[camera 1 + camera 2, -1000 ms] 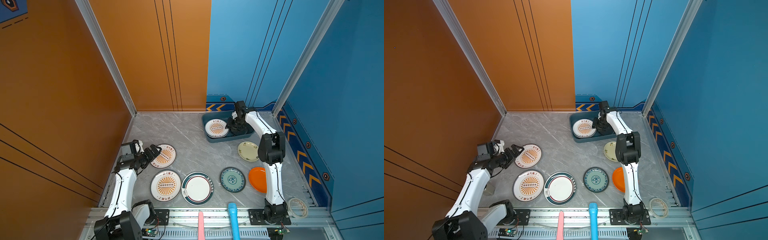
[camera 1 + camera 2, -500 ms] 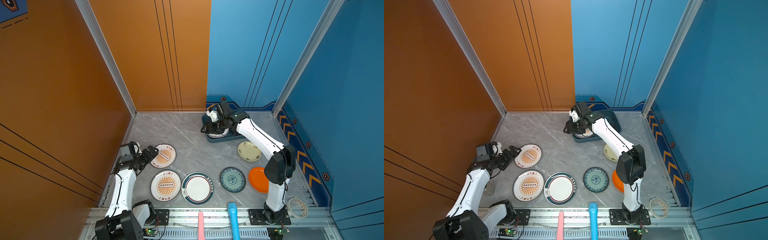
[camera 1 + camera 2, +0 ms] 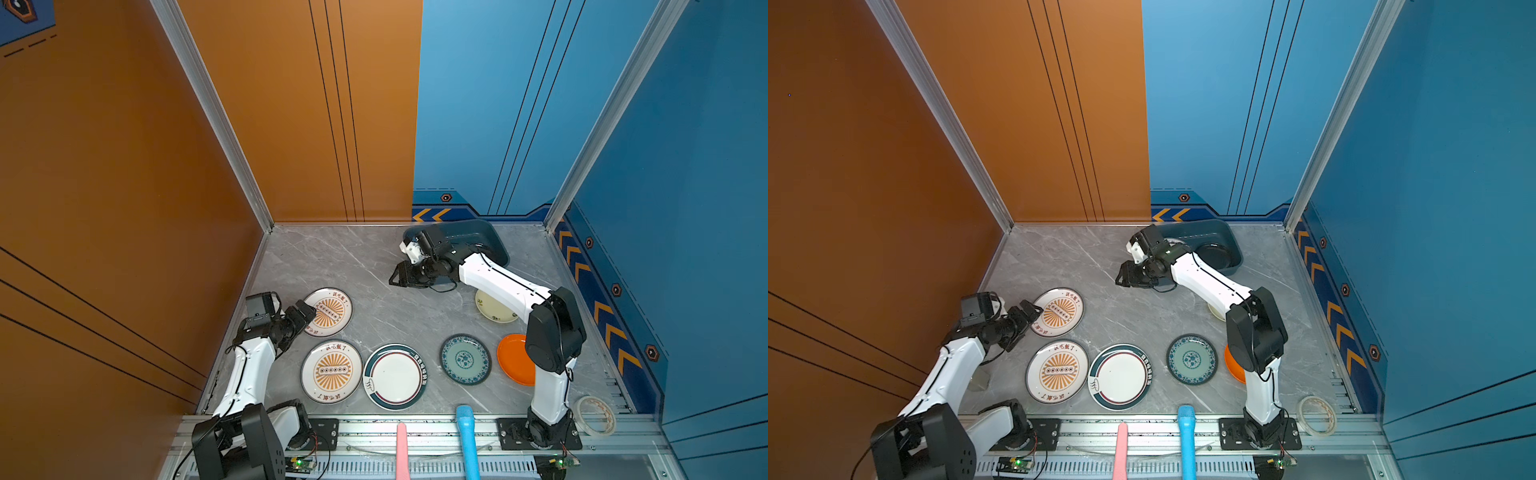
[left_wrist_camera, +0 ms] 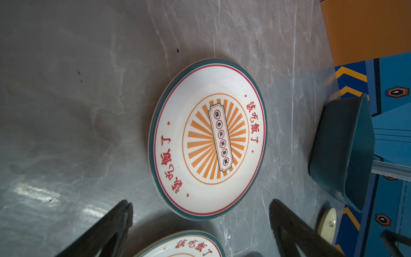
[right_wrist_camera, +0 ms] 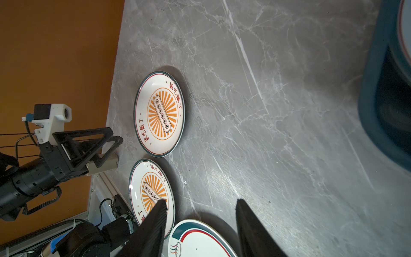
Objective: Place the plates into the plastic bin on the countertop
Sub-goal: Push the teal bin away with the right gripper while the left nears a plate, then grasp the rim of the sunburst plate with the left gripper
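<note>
Right gripper (image 3: 397,276) swung clear of the plastic bin (image 3: 496,241), jaws apart and empty, so drop looks done; left gripper (image 3: 303,320) still wide apart at the far sunburst plate (image 3: 334,311).

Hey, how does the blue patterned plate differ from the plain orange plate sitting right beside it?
The blue patterned round plate is covered in teal and white ornament, while the plain orange round plate has no decoration. The blue plate is in full view. Part of the orange plate is hidden behind the right arm in both top views. Both are round and lie flat, face up, on the grey marble-look countertop.
</note>
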`<move>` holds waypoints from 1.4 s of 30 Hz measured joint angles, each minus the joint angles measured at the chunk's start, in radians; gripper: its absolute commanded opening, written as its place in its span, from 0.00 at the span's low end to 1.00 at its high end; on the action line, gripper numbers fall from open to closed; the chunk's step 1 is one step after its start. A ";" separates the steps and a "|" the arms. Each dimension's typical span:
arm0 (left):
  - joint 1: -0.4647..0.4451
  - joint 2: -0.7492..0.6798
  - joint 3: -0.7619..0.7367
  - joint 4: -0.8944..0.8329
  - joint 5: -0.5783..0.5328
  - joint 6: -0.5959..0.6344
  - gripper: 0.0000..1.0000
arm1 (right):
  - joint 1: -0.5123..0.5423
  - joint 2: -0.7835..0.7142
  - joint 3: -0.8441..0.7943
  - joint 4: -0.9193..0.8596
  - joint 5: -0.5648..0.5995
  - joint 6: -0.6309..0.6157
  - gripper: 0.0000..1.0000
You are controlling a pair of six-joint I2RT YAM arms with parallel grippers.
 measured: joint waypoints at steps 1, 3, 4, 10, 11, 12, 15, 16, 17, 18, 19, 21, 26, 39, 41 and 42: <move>0.000 0.004 0.000 0.007 -0.006 -0.003 0.99 | 0.000 0.000 -0.011 0.008 -0.002 0.004 0.53; 0.000 0.016 -0.001 0.023 -0.016 -0.004 0.99 | 0.000 0.000 -0.030 0.022 -0.003 0.008 0.53; 0.000 0.026 -0.002 0.035 -0.018 -0.006 1.00 | 0.000 0.000 -0.039 0.030 -0.003 0.010 0.53; 0.000 0.119 -0.032 0.118 -0.021 -0.034 0.95 | 0.000 0.000 -0.057 0.052 -0.006 0.022 0.53; 0.000 0.137 -0.034 0.130 -0.021 -0.039 0.93 | 0.000 0.000 -0.057 0.058 -0.006 0.022 0.53; 0.000 0.153 -0.034 0.141 -0.021 -0.042 0.93 | 0.000 0.000 -0.057 0.063 -0.006 0.022 0.53; 0.000 0.186 -0.034 0.187 -0.021 -0.053 0.90 | 0.000 0.000 -0.058 0.064 -0.006 0.023 0.53; 0.000 0.195 -0.034 0.200 -0.021 -0.055 0.88 | 0.000 0.000 -0.058 0.067 -0.006 0.024 0.53; 0.000 0.203 -0.034 0.214 -0.021 -0.057 0.88 | 0.000 0.000 -0.061 0.069 -0.006 0.025 0.53; -0.002 0.211 -0.034 0.225 -0.021 -0.060 0.87 | 0.000 0.000 -0.064 0.071 -0.006 0.026 0.53; -0.002 0.219 -0.034 0.237 -0.021 -0.064 0.82 | 0.000 -0.001 -0.069 0.074 -0.006 0.026 0.53; -0.002 0.235 -0.034 0.262 -0.021 -0.071 0.80 | 0.000 -0.003 -0.077 0.074 -0.006 0.029 0.53; -0.003 0.277 -0.042 0.322 -0.021 -0.080 0.76 | 0.000 -0.013 -0.107 0.084 -0.014 0.037 0.53; -0.018 0.293 -0.082 0.422 -0.021 -0.086 0.55 | -0.005 -0.019 -0.139 0.119 -0.032 0.067 0.53; -0.018 0.302 -0.085 0.436 -0.021 -0.085 0.51 | -0.006 -0.028 -0.142 0.119 -0.032 0.071 0.53; -0.018 0.305 -0.087 0.443 -0.021 -0.085 0.49 | -0.007 -0.032 -0.143 0.122 -0.033 0.074 0.53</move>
